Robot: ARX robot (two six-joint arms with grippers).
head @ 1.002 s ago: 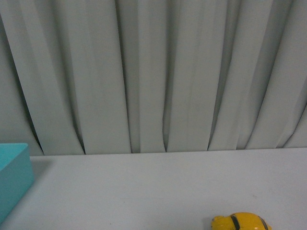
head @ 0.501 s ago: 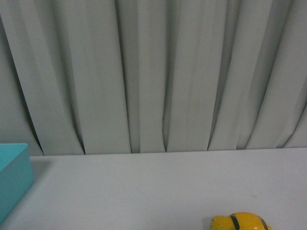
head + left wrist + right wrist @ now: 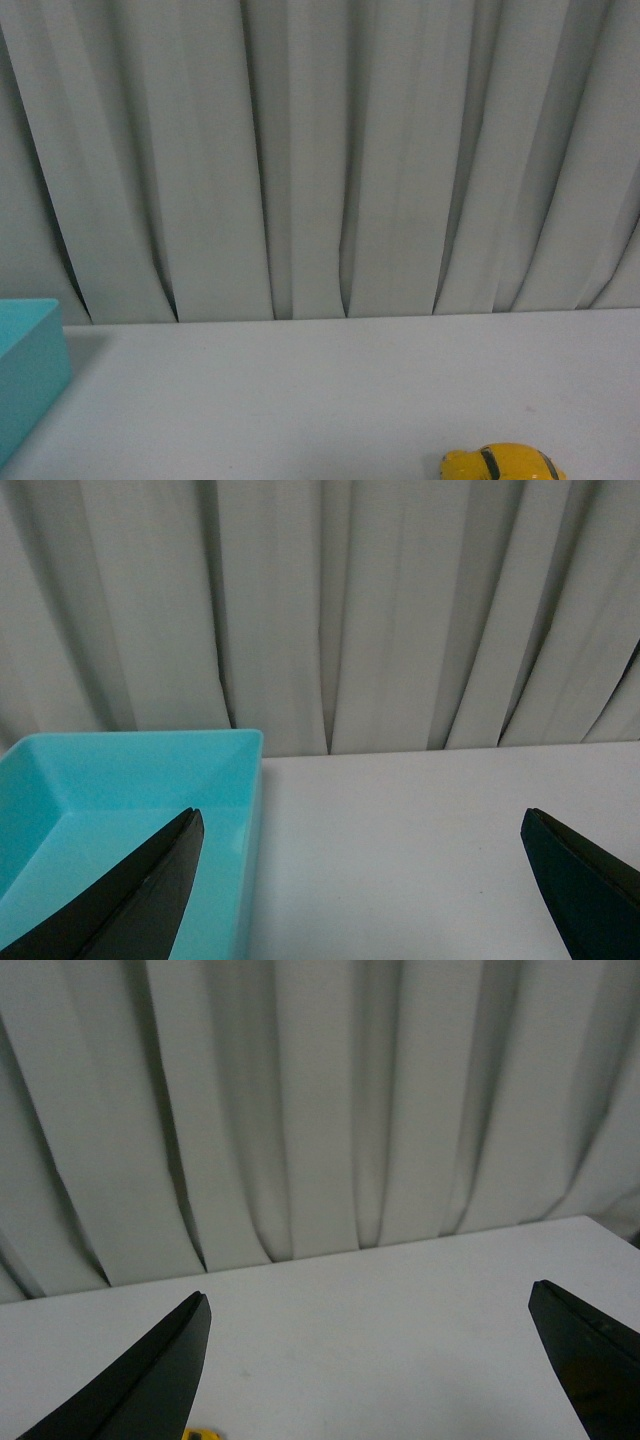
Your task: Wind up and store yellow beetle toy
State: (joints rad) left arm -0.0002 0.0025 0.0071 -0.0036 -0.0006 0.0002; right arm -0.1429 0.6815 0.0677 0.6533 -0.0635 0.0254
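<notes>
Comparing the front view with the two earlier ones turns up no change: the yellow beetle toy point(image 3: 503, 462) sits on the same patch of white table point(image 3: 330, 390), the teal bin point(image 3: 25, 370) has not shifted, and neither arm has entered that view.

The right end effector point(image 3: 369, 1292) is spread wide, its two dark fingers point(image 3: 150, 1380) far apart with nothing between them, pointing across the table toward the pleated grey curtain point(image 3: 320, 1110). Of the toy point(image 3: 203, 1434) only a thin yellow sliver shows in the right wrist view, on the table just beside one finger and back from its tip, toward the wrist. It touches neither finger, as far as can be seen.

The left end effector point(image 3: 361, 817) is also spread wide and holds nothing. The teal bin point(image 3: 120, 780) lies beyond one of its fingers point(image 3: 130, 900), open side up, while the other finger hangs over bare table. The toy is out of the left wrist view.
</notes>
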